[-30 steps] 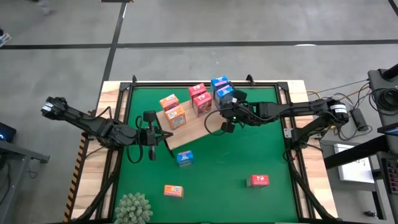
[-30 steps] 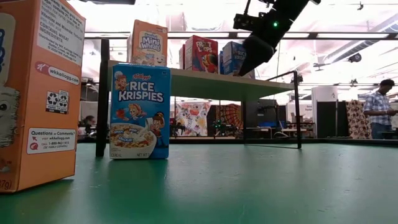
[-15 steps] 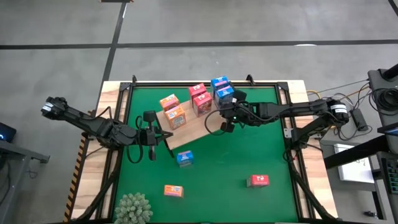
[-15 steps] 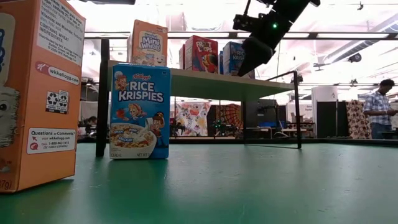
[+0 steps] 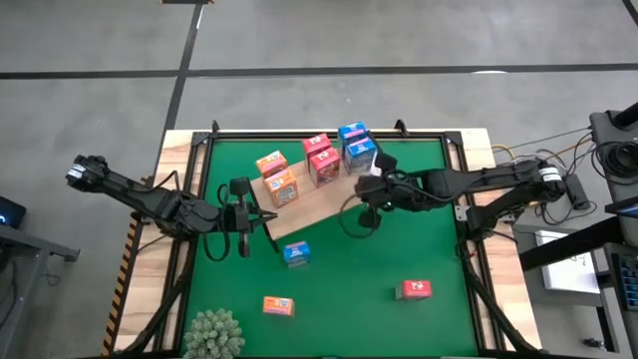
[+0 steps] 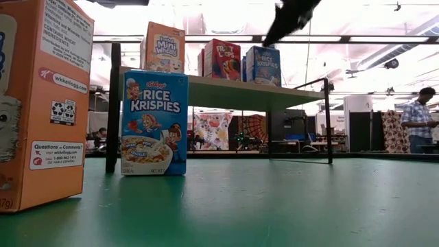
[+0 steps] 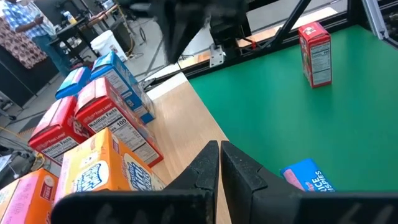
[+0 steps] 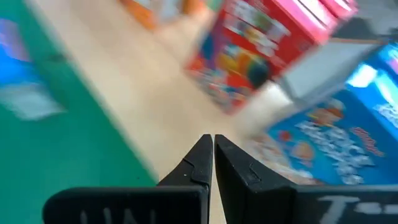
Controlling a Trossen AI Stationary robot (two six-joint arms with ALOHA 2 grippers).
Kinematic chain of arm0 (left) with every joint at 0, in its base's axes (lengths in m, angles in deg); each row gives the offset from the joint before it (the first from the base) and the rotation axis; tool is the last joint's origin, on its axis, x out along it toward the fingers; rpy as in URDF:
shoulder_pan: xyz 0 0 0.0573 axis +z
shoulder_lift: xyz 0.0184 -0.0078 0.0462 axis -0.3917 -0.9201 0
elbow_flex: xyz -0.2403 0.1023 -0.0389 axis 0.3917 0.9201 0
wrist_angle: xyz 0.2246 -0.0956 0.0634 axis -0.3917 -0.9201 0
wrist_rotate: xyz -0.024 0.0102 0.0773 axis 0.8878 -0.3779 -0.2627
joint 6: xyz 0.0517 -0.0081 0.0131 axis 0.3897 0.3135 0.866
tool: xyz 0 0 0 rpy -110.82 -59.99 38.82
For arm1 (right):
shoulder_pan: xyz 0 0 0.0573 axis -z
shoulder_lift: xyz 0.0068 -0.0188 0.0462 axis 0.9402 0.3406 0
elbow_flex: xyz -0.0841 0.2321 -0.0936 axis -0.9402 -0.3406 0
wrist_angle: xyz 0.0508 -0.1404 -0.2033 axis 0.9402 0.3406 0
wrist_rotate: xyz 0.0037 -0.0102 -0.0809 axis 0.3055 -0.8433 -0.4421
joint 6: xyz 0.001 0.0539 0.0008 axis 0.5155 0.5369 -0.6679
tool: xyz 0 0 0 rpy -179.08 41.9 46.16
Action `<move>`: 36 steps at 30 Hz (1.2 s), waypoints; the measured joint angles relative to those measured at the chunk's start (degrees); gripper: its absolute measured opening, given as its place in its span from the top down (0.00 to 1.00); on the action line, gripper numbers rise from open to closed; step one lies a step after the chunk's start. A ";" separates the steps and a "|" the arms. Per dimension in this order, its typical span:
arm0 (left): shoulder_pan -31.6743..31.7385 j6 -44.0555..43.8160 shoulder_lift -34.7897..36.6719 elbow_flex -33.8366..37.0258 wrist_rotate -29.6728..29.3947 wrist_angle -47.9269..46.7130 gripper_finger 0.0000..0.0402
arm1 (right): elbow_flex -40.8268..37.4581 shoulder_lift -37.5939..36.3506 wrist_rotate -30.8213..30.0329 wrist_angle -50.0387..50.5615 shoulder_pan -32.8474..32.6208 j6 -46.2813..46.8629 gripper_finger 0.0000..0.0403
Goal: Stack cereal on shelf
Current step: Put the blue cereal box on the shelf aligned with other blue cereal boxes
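The shelf, a light-wood board, stands raised on dark legs over the green mat. On it stand two orange boxes, two pink-red boxes and two blue boxes. A blue box, an orange box and a red box lie on the mat. My right gripper is shut and empty, high above the shelf's right end beside the blue boxes. My left gripper is shut at the shelf's near left corner. My left gripper's shut fingers lie level over the shelf's near left corner, coming from the table's left. Whether they touch the board, I cannot tell.
A fuzzy green plant stands at the near left corner of the mat. A dark frame runs round the mat. In the low view the near orange box fills the left. A person stands far behind the table.
My right gripper has risen from in front of the blue box on the shelf and drawn back slightly toward the table's near edge. The blue box stays standing on the shelf, now in full view.
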 joint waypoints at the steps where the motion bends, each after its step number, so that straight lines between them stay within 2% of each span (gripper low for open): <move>1: -0.04 0.02 0.00 0.00 0.00 -0.09 1.00 | 1.27 0.00 1.50 0.89 -1.04 1.49 0.98; 5: -0.04 -0.17 0.00 0.00 -0.01 0.07 1.00 | 5.13 0.20 6.47 1.30 -5.44 5.01 0.98; 7: -0.04 -1.43 0.00 0.00 -0.02 0.24 1.00 | 5.40 0.20 6.81 0.40 -7.91 5.00 0.98; 15: -1.88 -7.24 -1.49 0.00 -0.04 0.42 1.00 | 0.46 0.31 6.78 -9.96 -14.11 3.17 0.98; 28: -3.72 -7.86 -5.53 0.00 0.21 3.92 1.00 | -13.88 3.32 6.71 -36.19 -14.87 -3.67 0.98; 36: -5.53 -8.28 -7.08 0.00 0.26 6.01 1.00 | -15.94 7.26 6.32 -44.59 -14.69 -3.55 0.98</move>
